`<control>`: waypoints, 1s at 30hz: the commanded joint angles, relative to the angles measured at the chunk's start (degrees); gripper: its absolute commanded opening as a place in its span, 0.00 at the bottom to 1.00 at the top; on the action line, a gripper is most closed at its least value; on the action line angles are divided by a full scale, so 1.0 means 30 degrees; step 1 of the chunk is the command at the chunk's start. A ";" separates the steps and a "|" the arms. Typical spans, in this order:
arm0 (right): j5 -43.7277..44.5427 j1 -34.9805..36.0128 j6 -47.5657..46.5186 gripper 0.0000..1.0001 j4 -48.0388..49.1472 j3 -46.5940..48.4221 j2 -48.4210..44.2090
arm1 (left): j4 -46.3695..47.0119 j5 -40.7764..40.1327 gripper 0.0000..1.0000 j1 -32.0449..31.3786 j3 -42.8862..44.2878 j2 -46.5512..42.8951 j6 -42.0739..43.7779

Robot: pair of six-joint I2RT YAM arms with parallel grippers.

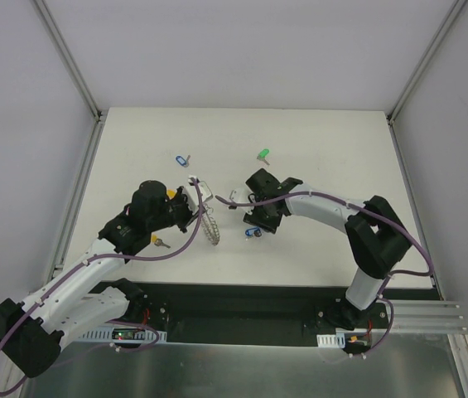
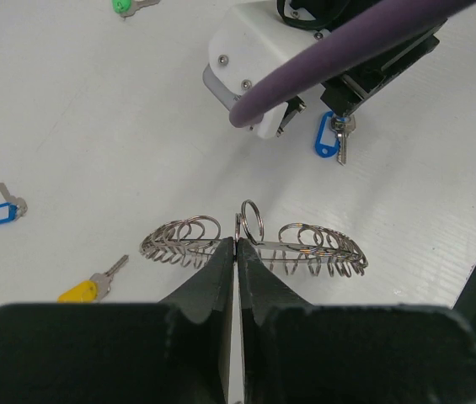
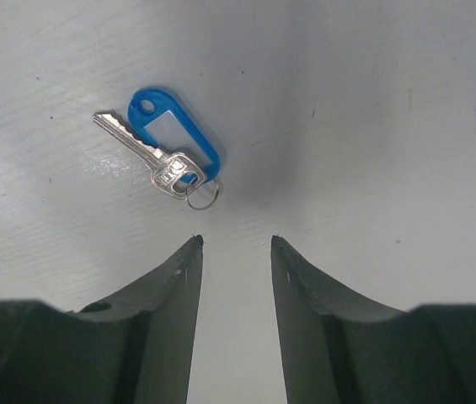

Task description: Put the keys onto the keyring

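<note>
Blue key (image 3: 166, 156) lies flat on the tabletop (image 3: 372, 126), just ahead and left of our right fingers (image 3: 174, 286), which are spread and empty. Its shaft slants away leftward, ring end nearest. Our left fingers (image 2: 208, 282) pinch the keyring (image 2: 318, 244) close by.

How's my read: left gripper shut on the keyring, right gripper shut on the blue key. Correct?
No: the right wrist view shows the right gripper open, with the blue key lying on the table ahead of it. The left gripper is shut on the keyring.
</note>
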 commanded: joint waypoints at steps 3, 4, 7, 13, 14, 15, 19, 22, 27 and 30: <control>-0.0168 0.0199 -0.0912 0.41 -0.0178 -0.0187 0.0610 | 0.0512 -0.0351 0.00 -0.0129 0.0365 -0.0787 0.0046; -0.0372 0.0286 -0.0941 0.41 -0.0148 -0.0129 0.0670 | 0.0483 -0.0409 0.00 -0.0129 0.0423 -0.0816 0.0047; -0.0520 0.0433 -0.0941 0.41 0.0290 -0.0099 0.0962 | 0.0424 -0.0497 0.00 -0.0129 0.0423 -0.0991 0.0105; -0.1047 0.0404 -0.1058 0.40 0.0496 -0.0041 0.1256 | 0.0015 -0.1404 0.00 -0.0129 0.0277 -0.1635 0.0310; -0.1106 0.0433 -0.1030 0.40 0.0526 -0.0040 0.1256 | -0.0044 -0.1754 0.00 -0.0129 0.0277 -0.1869 0.0339; -0.1136 0.0433 -0.1029 0.39 0.0555 -0.0040 0.1256 | -0.0074 -0.1931 0.00 -0.0129 0.0248 -0.1958 0.0340; -0.0989 0.0433 -0.1147 0.37 0.0760 -0.0070 0.1461 | -0.0191 -0.2343 0.00 -0.0129 0.0130 -0.2339 0.0427; -0.0931 0.0462 -0.1205 0.33 0.0673 0.0047 0.1695 | -0.0279 -0.2256 0.00 -0.0129 0.0189 -0.2252 0.0428; -0.1282 0.0462 -0.1293 0.33 0.0497 0.0164 0.1637 | -0.0367 -0.2343 0.00 -0.0129 0.0277 -0.2223 0.0486; -0.1370 0.0463 -0.1322 0.34 0.0352 0.0369 0.1753 | -0.0396 -0.2343 0.00 -0.0129 0.0277 -0.2193 0.0515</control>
